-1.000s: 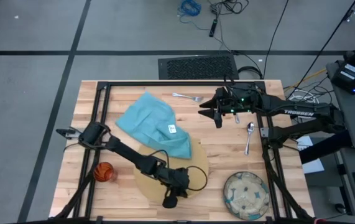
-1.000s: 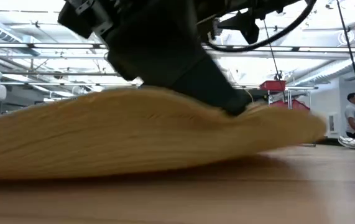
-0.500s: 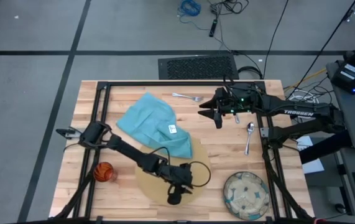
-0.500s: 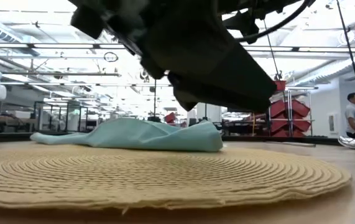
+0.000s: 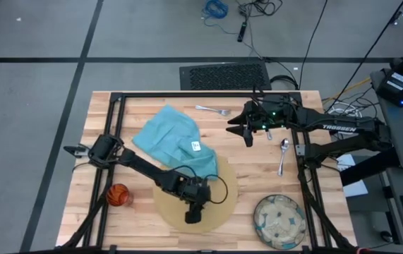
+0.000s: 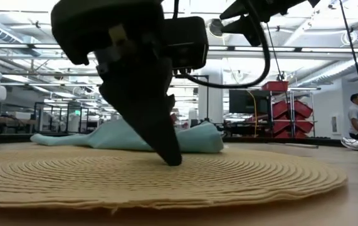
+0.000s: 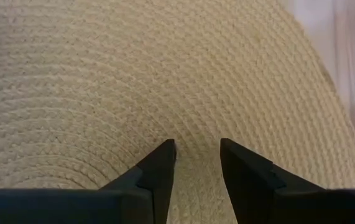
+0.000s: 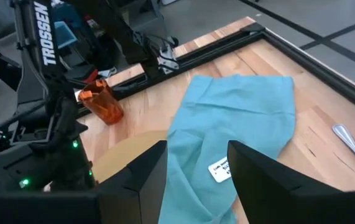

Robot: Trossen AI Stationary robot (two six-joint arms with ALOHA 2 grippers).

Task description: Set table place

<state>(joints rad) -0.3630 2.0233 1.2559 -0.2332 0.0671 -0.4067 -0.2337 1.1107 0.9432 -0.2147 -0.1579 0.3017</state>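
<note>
The round tan mat [image 5: 220,207] lies flat on the table [image 5: 145,226], near its front edge. My left gripper [image 5: 193,214] stands open over the mat's middle, its fingers pointing down at the weave [image 7: 165,74]. The light-blue napkin [image 5: 175,140] lies crumpled behind the mat, one corner resting on the mat's far edge. Also on the wood are the orange cup [image 5: 118,195] at the left, the patterned plate [image 5: 279,221] at the near right, a fork [image 5: 212,110] and a spoon [image 5: 283,152]. My right gripper [image 5: 240,127] hangs open above the far side, with nothing between its fingers [image 8: 146,168]. My left gripper has its open fingertips [image 6: 171,157] right at the mat's top surface [image 7: 197,124], slanting down from above. I cannot tell whether they touch it. The mat lies flat on the table, not gripped.
The black metal frame [image 5: 208,94] runs along the table's far edge and down both sides. Bare wood shows between the mat and the plate and around the spoon. A person [image 6: 356,116] stands far off in the room at the right.
My left gripper has opened and let go of the mat's near edge, then gone a little toward the far edge, over the mat's middle. The mat, whose near part was lifted and bowed, has dropped flat on the table.
</note>
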